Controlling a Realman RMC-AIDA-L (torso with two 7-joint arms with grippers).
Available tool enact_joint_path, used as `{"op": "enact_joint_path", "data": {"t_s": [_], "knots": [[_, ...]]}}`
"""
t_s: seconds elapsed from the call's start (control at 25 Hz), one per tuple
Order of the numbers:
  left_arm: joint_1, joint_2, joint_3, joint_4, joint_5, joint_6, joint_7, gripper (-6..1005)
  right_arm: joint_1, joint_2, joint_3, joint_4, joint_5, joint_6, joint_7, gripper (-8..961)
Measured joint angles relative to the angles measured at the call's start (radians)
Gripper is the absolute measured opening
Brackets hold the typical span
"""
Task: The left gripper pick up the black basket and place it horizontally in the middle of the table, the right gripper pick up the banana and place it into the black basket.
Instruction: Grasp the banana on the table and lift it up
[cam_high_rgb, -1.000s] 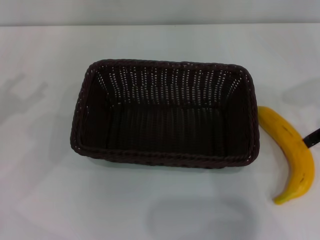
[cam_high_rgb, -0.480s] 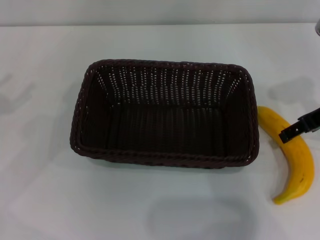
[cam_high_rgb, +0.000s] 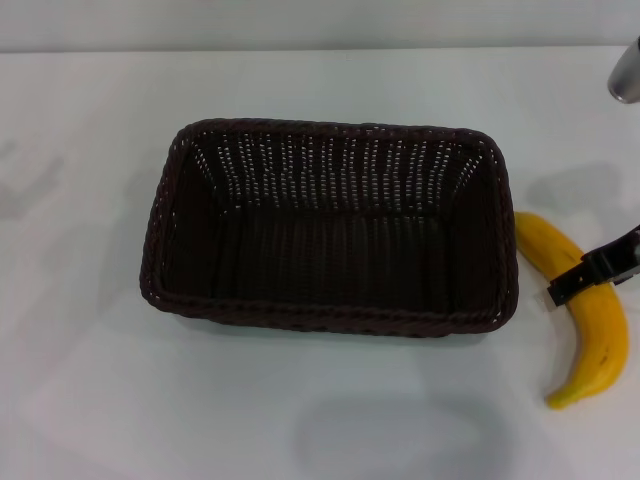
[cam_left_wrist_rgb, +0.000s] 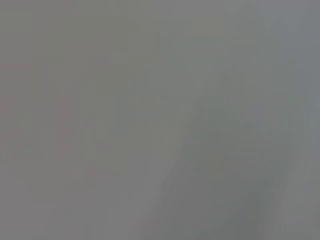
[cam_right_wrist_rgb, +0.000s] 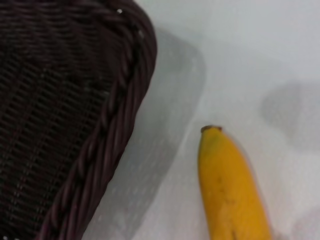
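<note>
The black basket (cam_high_rgb: 330, 172) sits lengthwise across the middle of the white table (cam_high_rgb: 90, 400), empty. The yellow banana (cam_high_rgb: 600, 340) lies on the table just right of the basket, apart from it. A black part of my right gripper (cam_high_rgb: 585, 278) reaches in from the right edge and lies across the banana's upper half in the head view. The right wrist view shows the banana's end (cam_right_wrist_rgb: 227, 195) beside the basket's braided rim (cam_right_wrist_rgb: 115, 125). My left gripper is out of view; the left wrist view shows only plain grey.
A grey metallic cylinder (cam_high_rgb: 626, 75) of the right arm shows at the top right edge. A grey strip (cam_high_rgb: 300, 25) runs along the table's far edge. Bare tabletop lies left of and in front of the basket.
The black part of the right gripper has moved left and down, further across the banana. The grey cylinder has come further into view at top right. Basket and banana have not moved.
</note>
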Motion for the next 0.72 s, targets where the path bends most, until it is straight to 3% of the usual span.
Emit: {"op": "enact_joint_path", "data": {"t_s": [0.56, 0.68, 0.72], "knots": [[0.007, 0.001, -0.013, -0.001, -0.025, -0.002, -0.002, 869, 0.042, -0.004, -0.084, -0.038, -0.067, -0.016, 0.021, 830], [0.010, 0.000, -0.017, -0.002, -0.039, -0.002, -0.004, 869, 0.044, -0.006, -0.093, -0.038, -0.083, -0.011, 0.011, 644], [0.010, -0.001, -0.020, -0.002, -0.040, -0.002, -0.004, 868, 0.043, -0.006, -0.093, -0.038, -0.084, -0.010, 0.004, 626]]}}
